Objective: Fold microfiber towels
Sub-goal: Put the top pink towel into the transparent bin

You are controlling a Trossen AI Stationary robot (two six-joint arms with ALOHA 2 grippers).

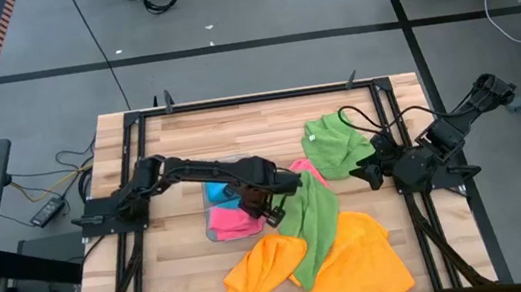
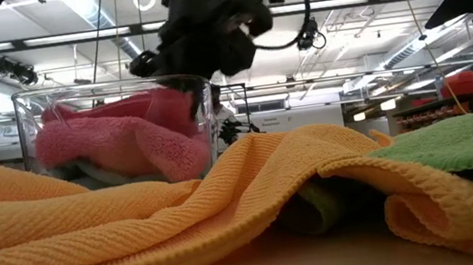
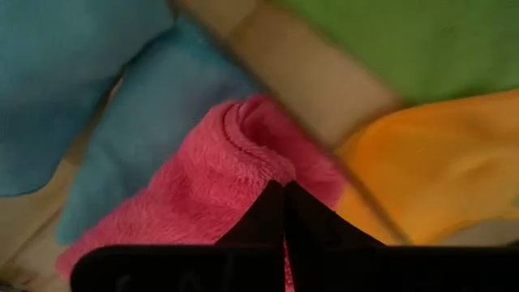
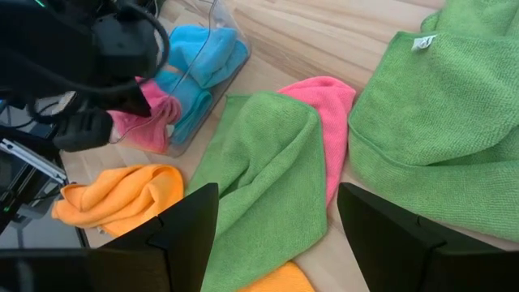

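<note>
A small clear tray [image 1: 214,235] at the table's middle holds a rumpled pink towel [image 3: 203,195] and sky-blue towels [image 3: 138,113]. My left gripper [image 3: 284,191] reaches down into the tray from above and is shut on the pink towel. In the low view, part of the pink towel [image 2: 175,150] bulges at the tray's wall [image 2: 28,114]. My right gripper [image 4: 276,195] waits open at the table's right side, above a green towel [image 4: 259,170], touching nothing. My left gripper pinches a raised fold of the pink towel [image 3: 268,162] between its two fingers, which point steeply down from above. How many layers it has cannot be told. The towel still lies in the tray, bunched around the fingertips.
A long green towel [image 1: 313,225] lies over another pink towel [image 1: 306,168] and over one of two orange towels [image 1: 257,272] [image 1: 361,259] at the near edge. A second green towel [image 1: 336,141] lies at the far right. Bare wood shows at the far left.
</note>
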